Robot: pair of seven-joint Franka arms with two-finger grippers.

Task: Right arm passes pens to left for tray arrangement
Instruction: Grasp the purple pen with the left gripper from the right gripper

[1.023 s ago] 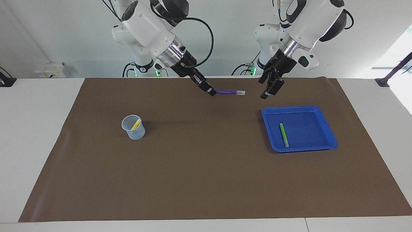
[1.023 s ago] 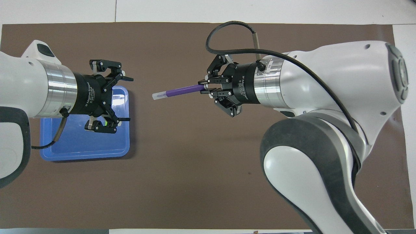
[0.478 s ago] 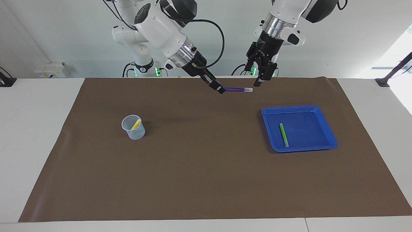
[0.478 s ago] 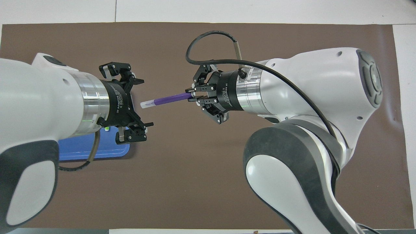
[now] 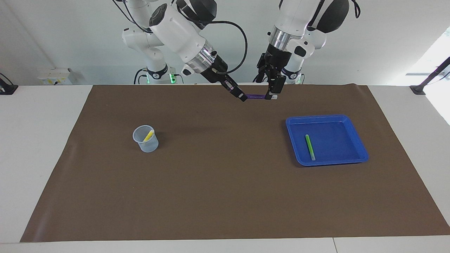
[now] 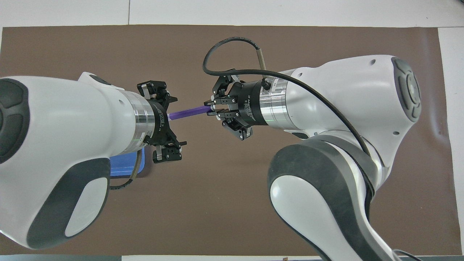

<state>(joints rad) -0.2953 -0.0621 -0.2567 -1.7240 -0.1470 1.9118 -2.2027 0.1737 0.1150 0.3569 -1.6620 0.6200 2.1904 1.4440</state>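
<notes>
Up in the air, over the middle of the worktop, the right gripper (image 5: 242, 98) has its fingers shut tight on one end of the purple pen (image 5: 256, 97). The pen lies flat and points at the left gripper (image 5: 272, 95). That gripper's fingers are spread wide, one on each side of the pen's white tip, not squeezing it. Both grippers hang over the brown mat (image 5: 225, 196). Toward the left arm's end of the worktop sits the blue tray (image 5: 355, 135). The green pen (image 5: 309, 147) lies flat in it. Toward the right arm's end stands a small see-through cup (image 5: 146, 140), and the yellow pen (image 5: 148, 135) leans inside it.
</notes>
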